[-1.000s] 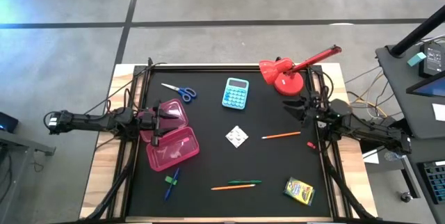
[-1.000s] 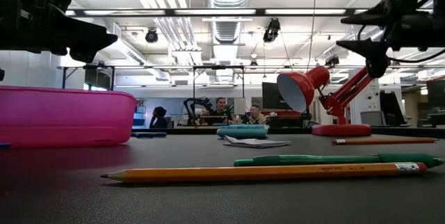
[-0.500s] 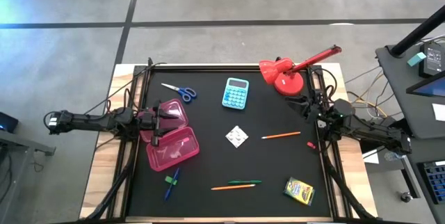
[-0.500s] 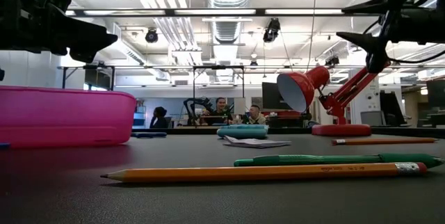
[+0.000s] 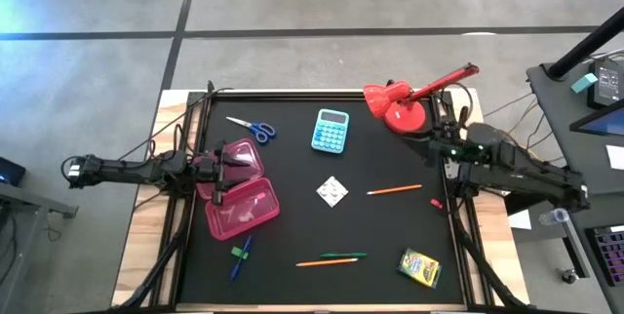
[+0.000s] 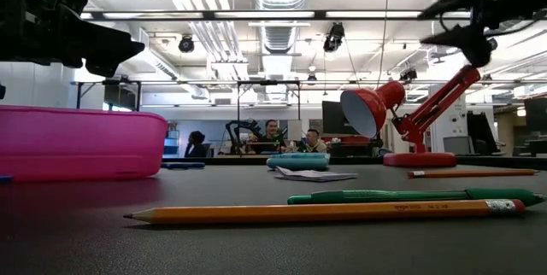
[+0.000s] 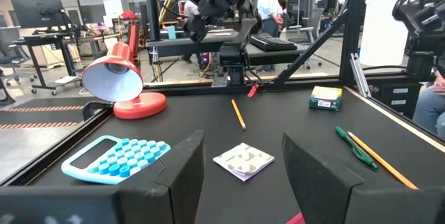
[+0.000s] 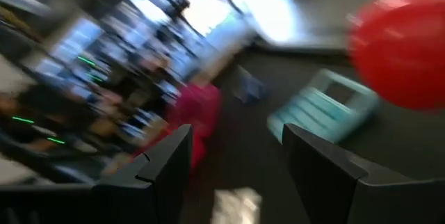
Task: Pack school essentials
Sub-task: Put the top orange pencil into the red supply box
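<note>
My left gripper (image 5: 226, 170) (image 7: 243, 175) hangs open above the open pink case (image 5: 239, 197), clear of it in the low view (image 6: 77, 143). My right gripper (image 5: 431, 148) (image 8: 236, 175) is open and high in the air near the red lamp (image 5: 405, 107), touching nothing. Flat on the black mat lie the blue-handled scissors (image 5: 252, 127), white patterned square (image 5: 332, 192), an orange pencil (image 5: 394, 189), a green pen beside another orange pencil (image 5: 331, 257), the crayon box (image 5: 419, 266) and the blue and green markers (image 5: 240, 254).
The light-blue calculator (image 5: 331, 130) lies by the far edge, left of the lamp. A small red piece (image 5: 436, 202) lies at the mat's right edge. Black frame rails (image 5: 458, 216) run along both sides of the mat. People sit at desks far behind the table (image 6: 273, 134).
My right gripper has risen and drawn back toward the table's right and far edge, beside the lamp, turning as it went; it stays open. The left arm and all things on the mat have kept still.
</note>
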Robot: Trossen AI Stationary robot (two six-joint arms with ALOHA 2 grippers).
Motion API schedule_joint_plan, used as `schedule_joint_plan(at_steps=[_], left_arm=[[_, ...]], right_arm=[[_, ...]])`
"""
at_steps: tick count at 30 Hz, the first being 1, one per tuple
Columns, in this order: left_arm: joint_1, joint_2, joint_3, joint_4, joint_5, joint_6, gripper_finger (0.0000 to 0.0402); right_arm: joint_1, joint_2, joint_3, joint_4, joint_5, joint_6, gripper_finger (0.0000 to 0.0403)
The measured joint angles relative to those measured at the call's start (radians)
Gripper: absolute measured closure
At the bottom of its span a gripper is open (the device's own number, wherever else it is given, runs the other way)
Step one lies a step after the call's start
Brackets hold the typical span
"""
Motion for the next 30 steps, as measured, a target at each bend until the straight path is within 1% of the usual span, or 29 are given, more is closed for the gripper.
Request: schedule_joint_plan(at_steps=[5, 9, 12, 15, 19, 21, 26, 28, 30], left_arm=[[0.0, 0.0, 0.0, 0.0, 0.0, 0.0, 0.0226], [0.0, 0.0, 0.0, 0.0, 0.0, 0.0, 0.0226], [0.0, 0.0, 0.0, 0.0, 0.0, 0.0, 0.0226], [0.0, 0.0, 0.0, 0.0, 0.0, 0.0, 0.0226], [0.0, 0.0, 0.0, 0.0, 0.0, 0.0, 0.0226], [0.0, 0.0, 0.0, 0.0, 0.0, 0.0, 0.0226], [0.0, 0.0, 0.0, 0.0, 0.0, 0.0, 0.0226], [0.0, 0.0, 0.0, -0.001, 0.0, 0.0, 0.0226], [0.0, 0.0, 0.0, 0.0, 0.0, 0.0, 0.0226]], right_arm=[[0.005, 0.223, 0.166, -0.296, 0.01, 0.07, 0.0188], [0.033, 0.408, 0.262, -0.451, -0.015, 0.115, 0.0188], [0.064, 0.519, 0.322, -0.562, -0.046, 0.123, 0.0188], [0.103, 0.613, 0.344, -0.587, -0.08, 0.137, 0.0188], [0.131, 0.682, 0.355, -0.585, -0.118, 0.172, 0.0188], [0.142, 0.71, 0.351, -0.585, -0.136, 0.195, 0.0188], [0.173, 0.742, 0.353, -0.583, -0.137, 0.273, 0.0188], [0.194, 0.768, 0.35, -0.576, -0.138, 0.252, 0.0188], [0.212, 0.781, 0.35, -0.576, -0.139, 0.166, 0.0188]])
